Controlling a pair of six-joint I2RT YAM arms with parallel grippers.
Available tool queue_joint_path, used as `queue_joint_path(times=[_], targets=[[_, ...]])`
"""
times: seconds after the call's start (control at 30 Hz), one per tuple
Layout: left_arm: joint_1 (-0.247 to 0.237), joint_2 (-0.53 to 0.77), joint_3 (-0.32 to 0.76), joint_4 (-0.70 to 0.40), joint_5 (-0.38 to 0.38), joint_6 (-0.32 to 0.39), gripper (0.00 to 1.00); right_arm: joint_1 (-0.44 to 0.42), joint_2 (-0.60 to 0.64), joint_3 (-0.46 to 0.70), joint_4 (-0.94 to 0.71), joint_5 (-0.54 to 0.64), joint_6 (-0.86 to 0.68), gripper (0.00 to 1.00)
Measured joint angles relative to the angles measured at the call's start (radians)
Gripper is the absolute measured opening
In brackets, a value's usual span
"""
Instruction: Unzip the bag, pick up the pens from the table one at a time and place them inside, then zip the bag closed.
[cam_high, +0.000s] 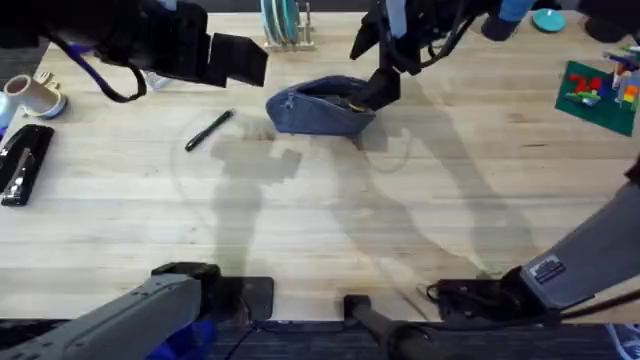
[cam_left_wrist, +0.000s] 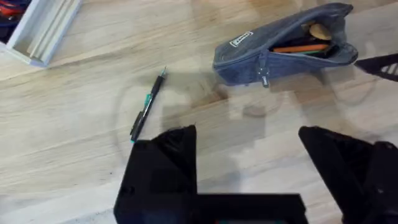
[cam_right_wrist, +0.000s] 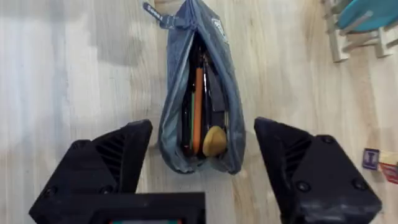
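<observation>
Blue-grey bag is lying unzipped and part-filled ahead of the open, empty right gripper, while one pen is waiting before the open left gripper.

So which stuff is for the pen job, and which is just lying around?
For the job:
bag, unzipped, with things inside
pen on the table

Just lying around:
stapler
tape roll
toy bricks
rack

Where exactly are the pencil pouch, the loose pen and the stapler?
pencil pouch (cam_high: 310, 112), overhead view, on its blue-grey fabric side.
pen (cam_high: 209, 131), overhead view, mid-barrel, lying on the table.
stapler (cam_high: 22, 165), overhead view, on its black body, at the table's left edge.
</observation>
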Motion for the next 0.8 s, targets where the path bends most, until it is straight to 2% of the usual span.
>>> queue_joint_path(times=[0.3, 0.47, 0.63, 0.8], targets=[[0.000, 0.000, 0.000, 0.000, 0.000, 0.000, 0.994, -0.033, -0.112, 0.000, -0.005, 0.026, 0.049, 0.996], [0.000, 0.000, 0.000, 0.000, 0.000, 0.000, 0.995, -0.066, -0.178, 0.000, -0.016, 0.039, 0.126, 0.996], [0.000, 0.000, 0.000, 0.000, 0.000, 0.000, 0.995, -0.112, -0.218, 0.000, -0.065, 0.042, 0.228, 0.996], [0.000, 0.000, 0.000, 0.000, 0.000, 0.000, 0.994, -0.160, -0.235, 0.000, -0.182, 0.042, 0.299, 0.996]])
